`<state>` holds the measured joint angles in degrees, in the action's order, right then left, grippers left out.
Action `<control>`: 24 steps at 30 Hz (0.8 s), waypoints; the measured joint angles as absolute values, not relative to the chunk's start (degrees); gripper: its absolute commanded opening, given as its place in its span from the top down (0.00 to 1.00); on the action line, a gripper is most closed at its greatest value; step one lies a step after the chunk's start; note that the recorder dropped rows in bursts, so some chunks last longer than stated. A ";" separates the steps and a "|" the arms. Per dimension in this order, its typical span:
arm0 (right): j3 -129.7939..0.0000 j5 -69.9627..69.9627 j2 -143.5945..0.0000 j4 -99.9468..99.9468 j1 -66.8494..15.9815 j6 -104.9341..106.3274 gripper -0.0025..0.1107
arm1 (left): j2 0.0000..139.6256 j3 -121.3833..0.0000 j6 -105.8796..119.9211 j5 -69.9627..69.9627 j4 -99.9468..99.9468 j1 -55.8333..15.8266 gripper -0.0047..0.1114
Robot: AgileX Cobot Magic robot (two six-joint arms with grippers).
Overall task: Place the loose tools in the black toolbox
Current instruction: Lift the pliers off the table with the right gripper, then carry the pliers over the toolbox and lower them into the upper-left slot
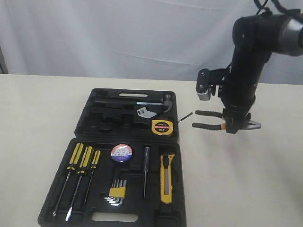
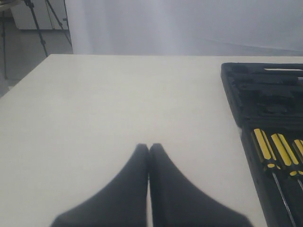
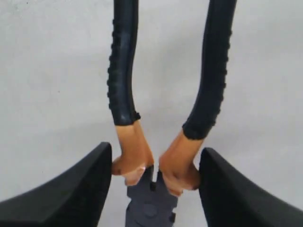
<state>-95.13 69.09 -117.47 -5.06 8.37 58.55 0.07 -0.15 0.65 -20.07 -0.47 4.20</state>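
Open at the table's (image 1: pixel 47 104) front edge, the black toolbox (image 1: pixel 156 215) holds the tape roll (image 1: pixel 121 152), utility knife (image 1: pixel 166 177) and tape measure (image 1: pixel 161 126). Just right of its lid, the right gripper (image 1: pixel 233 124) clamps the pliers (image 3: pixel 124 71) at their orange handle necks. The left gripper (image 2: pixel 149 151) is pressed closed, empty.

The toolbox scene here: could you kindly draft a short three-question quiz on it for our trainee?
1. True or false: the left end effector is shut and empty.
2. What sits between the right end effector's fingers? A) utility knife B) pliers C) tape roll
3. How many yellow-handled screwdrivers lie in the black toolbox?
Key: 1 true; 2 B; 3 three.
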 measured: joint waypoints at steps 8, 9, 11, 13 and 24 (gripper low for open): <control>-96.64 69.91 -113.28 -3.52 5.74 58.64 0.98 | 0.07 -0.15 0.65 -20.07 -0.47 4.20 0.96; -97.47 69.91 -113.40 -3.52 4.69 58.64 0.98 | 0.07 -0.15 0.65 -20.07 -0.47 4.20 0.96; -99.19 69.91 -113.88 -3.28 2.25 58.64 0.98 | 0.07 -0.15 0.65 -20.07 -0.47 4.20 0.96; -101.32 70.00 -114.76 -2.62 -0.21 58.64 0.98 | 0.07 -0.15 0.65 -20.07 -0.47 4.20 0.96; -114.61 64.62 -125.03 2.72 -11.96 58.26 0.98 | 0.07 -0.15 0.65 -20.07 -0.47 4.20 0.96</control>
<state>-114.61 64.62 -125.03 2.72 -11.96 58.26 0.07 -0.15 0.65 -20.07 -0.47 4.20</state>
